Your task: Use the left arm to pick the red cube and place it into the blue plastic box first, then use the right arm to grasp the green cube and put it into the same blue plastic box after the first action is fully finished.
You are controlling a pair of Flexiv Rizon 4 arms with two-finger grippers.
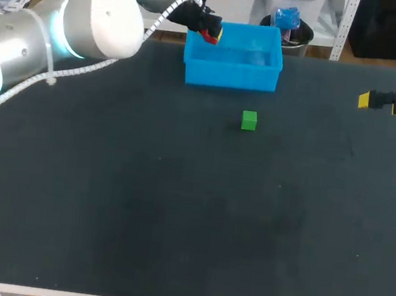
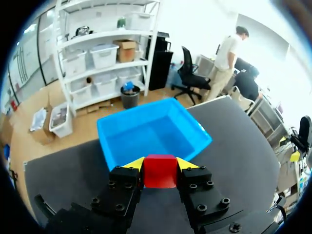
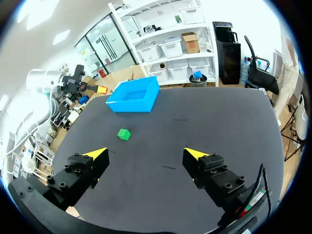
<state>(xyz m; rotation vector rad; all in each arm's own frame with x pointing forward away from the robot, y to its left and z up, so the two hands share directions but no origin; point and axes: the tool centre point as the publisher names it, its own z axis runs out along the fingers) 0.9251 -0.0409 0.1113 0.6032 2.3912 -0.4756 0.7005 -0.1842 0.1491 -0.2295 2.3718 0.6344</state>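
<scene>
First step, placing: the left pincer (image 2: 160,165), clamped on the red cube (image 2: 160,173), hangs at the box (image 2: 146,131) rim and should next move over the box and release, while the green cube (image 1: 249,120) lies on the counter (image 1: 175,211) and the right pincer (image 3: 145,155) stands wide.

a table (image 1: 174,218) with a dark matte top and a pale near edge.
</scene>
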